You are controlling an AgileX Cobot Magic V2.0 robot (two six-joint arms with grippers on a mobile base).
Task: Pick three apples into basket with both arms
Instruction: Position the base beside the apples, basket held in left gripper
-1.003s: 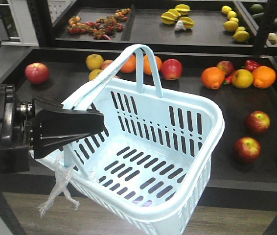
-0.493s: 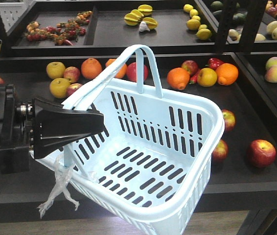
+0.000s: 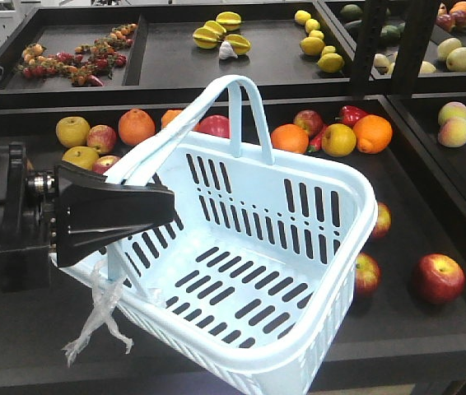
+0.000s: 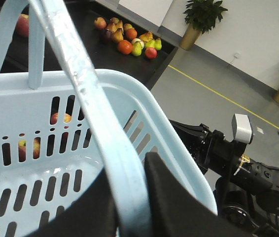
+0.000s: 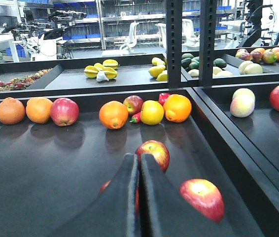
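My left gripper [image 3: 167, 206] is shut on one hoop handle of the pale aqua basket [image 3: 332, 247] and holds it tilted in front of the shelf. The left wrist view shows the handle [image 4: 95, 118] pinched between the black fingers [image 4: 169, 187]. The basket has nothing in it. Three red apples lie on the dark shelf to its right: one [image 3: 440, 277] in the open and two [image 3: 367, 273] [image 3: 381, 220] by the basket's wall. My right gripper [image 5: 138, 158] is shut and empty, low over the shelf. One apple [image 5: 154, 152] sits just beyond its tips, another [image 5: 202, 197] lies to the right, and a third [image 5: 105, 186] is mostly hidden.
Oranges [image 3: 137, 126] [image 3: 372, 133], yellow apples [image 3: 72, 131] and more red apples [image 3: 308, 122] line the back of the shelf. The upper shelf carries starfruit [image 3: 216, 34] and lemons [image 3: 315, 45]. A black post [image 3: 373, 41] and a raised divider [image 5: 218, 128] separate the right-hand bay.
The shelf and its fruit have slid left and slightly down in the front view, bringing the right-hand bay into sight. The basket and left gripper keep the same place in the frame.
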